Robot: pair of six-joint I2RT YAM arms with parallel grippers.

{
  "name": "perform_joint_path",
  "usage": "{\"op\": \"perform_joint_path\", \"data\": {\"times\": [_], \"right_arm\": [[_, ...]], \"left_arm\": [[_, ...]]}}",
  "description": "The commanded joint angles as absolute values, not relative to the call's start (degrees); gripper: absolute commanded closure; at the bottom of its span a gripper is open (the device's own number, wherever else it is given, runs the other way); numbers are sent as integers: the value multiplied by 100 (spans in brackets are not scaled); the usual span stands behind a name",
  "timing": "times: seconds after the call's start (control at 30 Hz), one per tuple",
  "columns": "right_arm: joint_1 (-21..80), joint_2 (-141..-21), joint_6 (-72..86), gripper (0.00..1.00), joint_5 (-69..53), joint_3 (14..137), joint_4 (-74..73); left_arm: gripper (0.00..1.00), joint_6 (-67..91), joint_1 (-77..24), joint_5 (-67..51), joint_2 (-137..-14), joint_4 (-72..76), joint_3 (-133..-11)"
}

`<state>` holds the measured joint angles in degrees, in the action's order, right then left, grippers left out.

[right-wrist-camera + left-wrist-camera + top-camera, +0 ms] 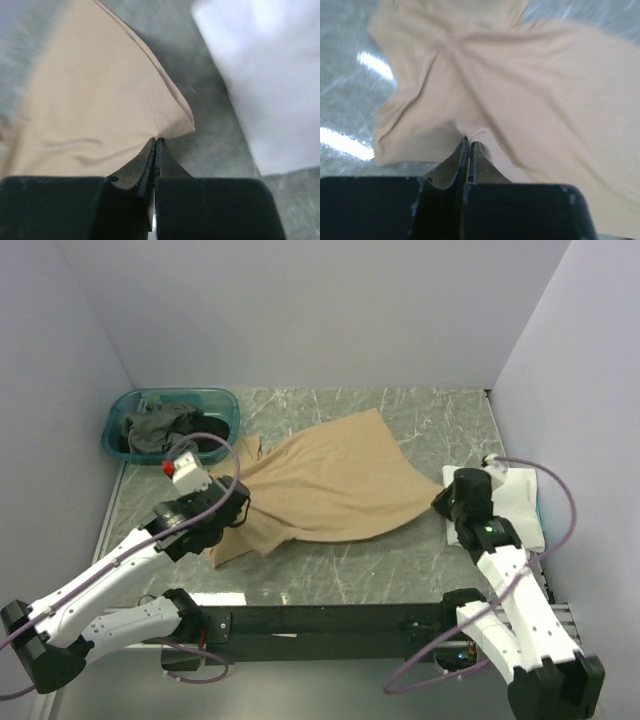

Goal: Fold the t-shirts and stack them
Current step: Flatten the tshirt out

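A tan t-shirt (325, 485) lies spread and stretched across the middle of the marble table. My left gripper (238, 512) is shut on its left part, pinching a fold of cloth (470, 134) between the fingertips (469, 142). My right gripper (440, 502) is shut on the shirt's right hem corner (172, 122) with the fingertips (155, 142) pressed together. A folded white t-shirt (510, 502) lies at the right edge, also in the right wrist view (265, 75). A grey-green shirt (155, 428) and a black one (205, 447) lie in the tub.
A teal plastic tub (222, 400) stands at the back left corner. White walls close in the table on three sides. A dark rail (330, 618) with the arm bases runs along the near edge.
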<state>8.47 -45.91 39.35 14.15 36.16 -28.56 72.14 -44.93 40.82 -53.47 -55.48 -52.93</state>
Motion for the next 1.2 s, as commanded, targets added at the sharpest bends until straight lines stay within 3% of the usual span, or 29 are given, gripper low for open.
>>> {"op": "perform_joint_path", "data": {"times": [0.0,0.17,0.37,0.7,0.9,1.03,1.17], "right_arm": [[826,-4114,3665,100,1766,4707,-2900],[835,-3885,3358,100,1907,5913,-3347],[826,-3972,2883,100,1925,7609,-3831],[826,-4166,2444,100,1372,10095,-4385],[835,-4228,2417,100,880,10871,-4649],[826,-4219,2426,100,563,11223,-4763],[826,-4096,2435,100,519,11207,-4720]], "left_arm": [[99,6883,-4465,5052,-5203,-5774,-6560],[99,5470,-4465,5405,-4932,-4925,-7838],[99,3087,-4465,4492,-4570,-2710,-8471],[99,1654,-4465,3332,-5247,-2919,-11372],[99,1126,-4465,2885,-5747,-3207,-12804],[99,1090,-4456,2312,-5687,-3051,-13192],[99,1064,-4412,2241,-5468,-2796,-12834]]}}
